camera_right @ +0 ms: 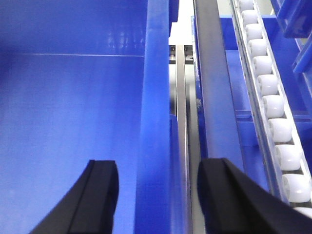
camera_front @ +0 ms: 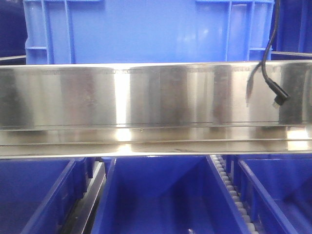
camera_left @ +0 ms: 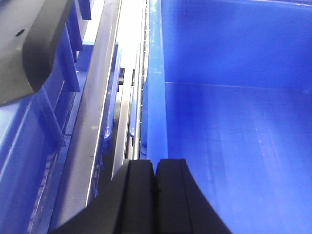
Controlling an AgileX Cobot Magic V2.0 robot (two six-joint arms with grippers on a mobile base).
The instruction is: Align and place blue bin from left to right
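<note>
Item 1. The large rectangular medium-blue plastic bin (camera_right: 155, 97) stands in a lower lane, its long walls parallel to the rails on both sides. It is empty as far as its floor shows. It appears to be the centre bin of the lower row in the front view.

Item 2. A broad brushed stainless-steel beam (camera_front: 156, 97) crosses the front view. Behind it, on the upper level, stands a ribbed blue crate (camera_front: 146, 29).

Item 3. A darker navy bin sits on the left (camera_front: 34, 195) and another on the right (camera_front: 278, 195) of the lane.

Item 4. A track of white rollers (camera_right: 273, 107) runs just beside the bin's right wall. A steel rail (camera_left: 92, 122) runs along its left.

Item 5. The right gripper (camera_right: 156, 165) is spread wide and straddles the right wall, one finger inside and one outside, without pinching it. The left gripper (camera_left: 156, 170) is clenched on nothing, finger against finger, just beside the left rim.

Item 6. A thin black cable (camera_front: 265, 63) hangs in front of the beam.

Assessment: neither arm holds the bin. It looks square in its lane, but the views do not settle whether this is its final place. If it is not, gripping, shifting rightward and setting down all remain.
</note>
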